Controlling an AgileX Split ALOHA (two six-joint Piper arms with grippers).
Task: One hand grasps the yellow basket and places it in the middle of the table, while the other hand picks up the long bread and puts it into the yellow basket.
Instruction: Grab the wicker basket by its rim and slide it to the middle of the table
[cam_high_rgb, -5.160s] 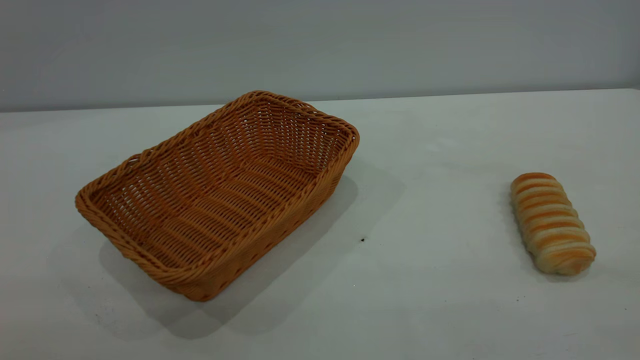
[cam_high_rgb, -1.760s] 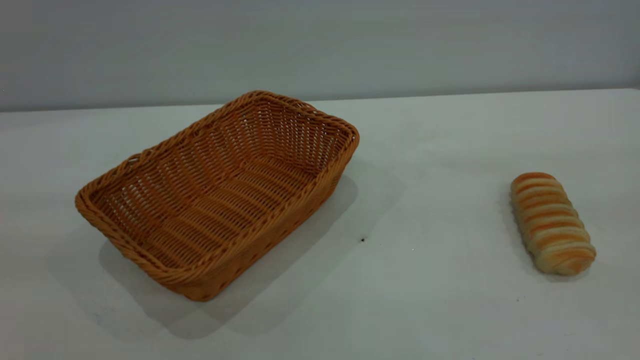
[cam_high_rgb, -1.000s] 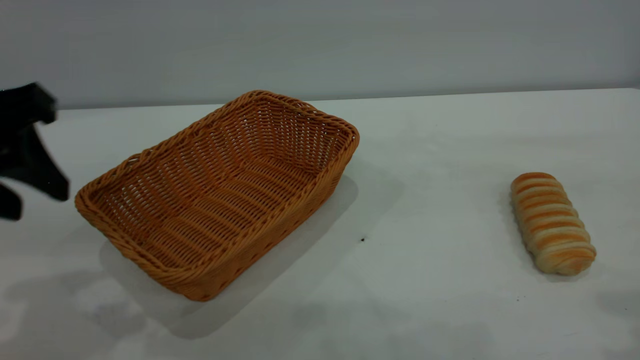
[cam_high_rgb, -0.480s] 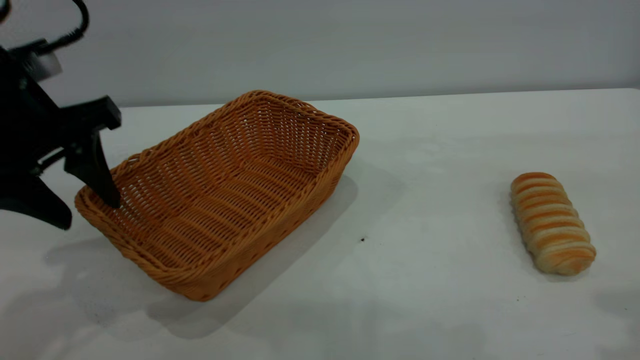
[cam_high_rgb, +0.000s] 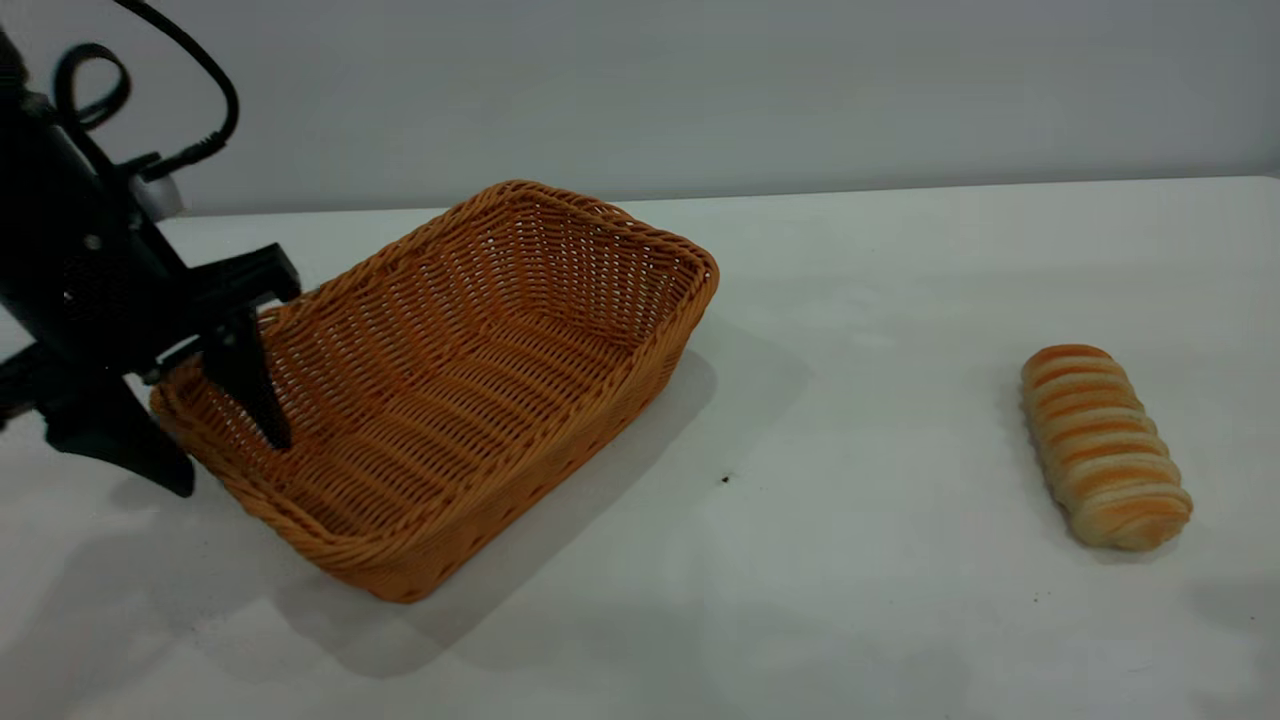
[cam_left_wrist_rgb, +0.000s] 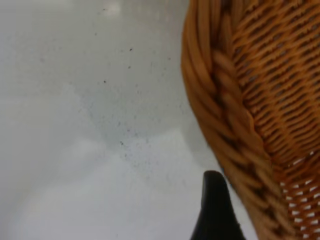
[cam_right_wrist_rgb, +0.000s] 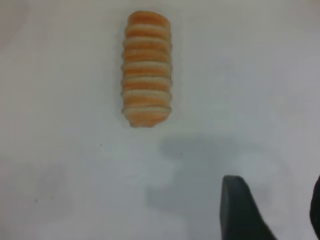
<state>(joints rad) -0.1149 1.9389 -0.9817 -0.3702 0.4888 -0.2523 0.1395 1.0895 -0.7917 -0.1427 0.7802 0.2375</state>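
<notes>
The yellow basket (cam_high_rgb: 440, 390) stands on the table (cam_high_rgb: 900, 280) at the left, empty. My left gripper (cam_high_rgb: 228, 460) is open and straddles the basket's left end rim, one finger inside and one outside. In the left wrist view the braided rim (cam_left_wrist_rgb: 220, 105) runs beside the outer finger (cam_left_wrist_rgb: 215, 210). The long bread (cam_high_rgb: 1100, 445) lies on the table at the right. My right gripper (cam_right_wrist_rgb: 277, 200) is out of the exterior view. In the right wrist view it is open and empty above the table, apart from the bread (cam_right_wrist_rgb: 147, 70).
A small dark speck (cam_high_rgb: 725, 480) marks the white tabletop between basket and bread. The table's far edge meets a plain grey wall (cam_high_rgb: 800, 90). Bare tabletop lies between the basket and the bread.
My left arm came in from the left and lowered, its open fingers now on either side of the basket's left rim. Basket and bread have not moved.
</notes>
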